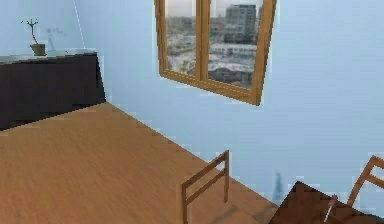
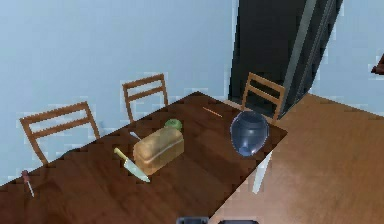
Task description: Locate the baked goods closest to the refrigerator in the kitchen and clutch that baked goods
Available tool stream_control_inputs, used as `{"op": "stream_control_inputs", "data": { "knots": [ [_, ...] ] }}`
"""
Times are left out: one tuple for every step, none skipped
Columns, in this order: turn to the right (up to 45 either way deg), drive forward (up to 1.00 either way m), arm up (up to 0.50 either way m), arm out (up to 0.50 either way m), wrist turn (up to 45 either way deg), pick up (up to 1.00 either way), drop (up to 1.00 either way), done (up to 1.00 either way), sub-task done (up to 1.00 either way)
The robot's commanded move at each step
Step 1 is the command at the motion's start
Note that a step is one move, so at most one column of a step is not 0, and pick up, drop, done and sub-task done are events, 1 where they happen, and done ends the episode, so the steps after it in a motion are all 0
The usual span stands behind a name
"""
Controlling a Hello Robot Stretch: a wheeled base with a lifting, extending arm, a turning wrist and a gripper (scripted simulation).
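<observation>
The loaf of bread point(image 2: 158, 148) lies mid-table point(image 2: 203, 168) between a knife point(image 2: 131, 165) and a dark bowl point(image 2: 249, 133), probably light, soft and crushable, best taken gently across its narrow sides; the hand's state I cannot tell.

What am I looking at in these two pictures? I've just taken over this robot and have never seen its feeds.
The machine is a wheeled robot with one arm that lifts and extends.

The forward view comes from a camera that looks ahead and somewhat down. It shows a wood floor, blue walls, a window and a dark sideboard with a potted plant on it.

The arm side view looks out to the side where the arm reaches. There you see a wooden table. On it lie a loaf of bread, a small green thing just behind the loaf, a pale-bladed utensil and a dark blue bowl. The loaf is probably the baked goods you want.
</observation>
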Motion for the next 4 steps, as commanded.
{"op": "stream_control_inputs", "data": {
  "knots": [
    [0.0,0.00,0.00,0.46,0.0,0.00,0.00,0.00,0.00],
    [0.0,0.00,0.00,0.00,45.0,0.00,0.00,0.00,0.00],
    [0.0,0.00,0.00,0.00,45.0,0.00,0.00,0.00,0.00],
    [0.0,0.00,0.00,0.00,24.0,0.00,0.00,0.00,0.00]
  ]
}}
